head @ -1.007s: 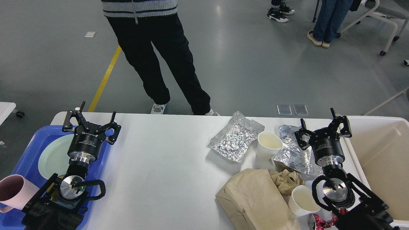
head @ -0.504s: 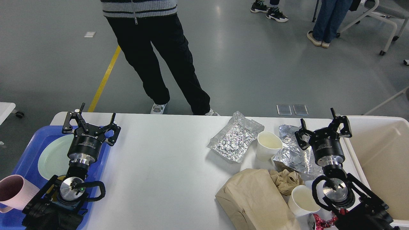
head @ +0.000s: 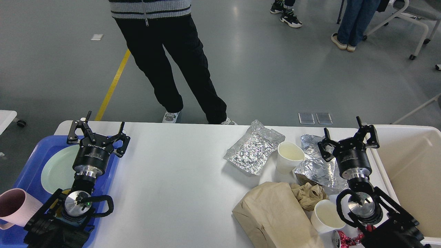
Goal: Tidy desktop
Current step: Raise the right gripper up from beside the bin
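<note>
A blue plastic tray (head: 29, 165) at the left holds a pale green plate (head: 58, 168) and a pink mug (head: 15, 208). To the right lie two crumpled foil wrappers (head: 253, 148) (head: 315, 165), two white paper cups (head: 289, 156) (head: 326, 215), a brown paper bag (head: 275, 215) and a wadded brown napkin (head: 308, 194). A cream-white plastic bin (head: 410, 168) stands at the far right, and a person in black trousers (head: 172, 62) stands on the grey floor behind.

Head camera looks forward-down across the desktop (head: 179, 179).
</note>
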You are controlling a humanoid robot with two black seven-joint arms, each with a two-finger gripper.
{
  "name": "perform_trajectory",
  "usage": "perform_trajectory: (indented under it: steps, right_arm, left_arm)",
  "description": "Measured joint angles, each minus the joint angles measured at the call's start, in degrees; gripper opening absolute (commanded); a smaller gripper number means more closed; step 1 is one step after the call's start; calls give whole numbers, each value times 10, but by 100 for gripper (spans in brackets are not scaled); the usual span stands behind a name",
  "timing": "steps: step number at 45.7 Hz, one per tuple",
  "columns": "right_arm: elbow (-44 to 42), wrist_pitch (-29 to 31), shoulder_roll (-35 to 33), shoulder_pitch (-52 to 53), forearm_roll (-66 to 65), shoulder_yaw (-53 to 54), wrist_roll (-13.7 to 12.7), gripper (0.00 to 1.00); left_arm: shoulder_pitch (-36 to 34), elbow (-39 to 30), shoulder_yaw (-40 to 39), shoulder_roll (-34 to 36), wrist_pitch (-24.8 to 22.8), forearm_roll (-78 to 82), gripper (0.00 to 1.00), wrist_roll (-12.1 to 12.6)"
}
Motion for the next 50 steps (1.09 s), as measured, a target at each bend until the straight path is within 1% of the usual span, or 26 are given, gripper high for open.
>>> perform_trajectory:
  steps: [17,27,37,50]
  right_arm:
    - [2,0,-2,1,0,6,0,100]
    - [10,-1,-36,4,11,70,1,100]
    - [-10,-1,-62,3,16,40,-4,100]
    - [-20,1,-66,0,25,32,-5,100]
  left_arm:
    - [0,0,0,0,0,0,96,0]
    - [0,0,0,0,0,0,96,0]
    - [0,0,0,0,0,0,96,0]
    - [0,0,0,0,0,0,96,0]
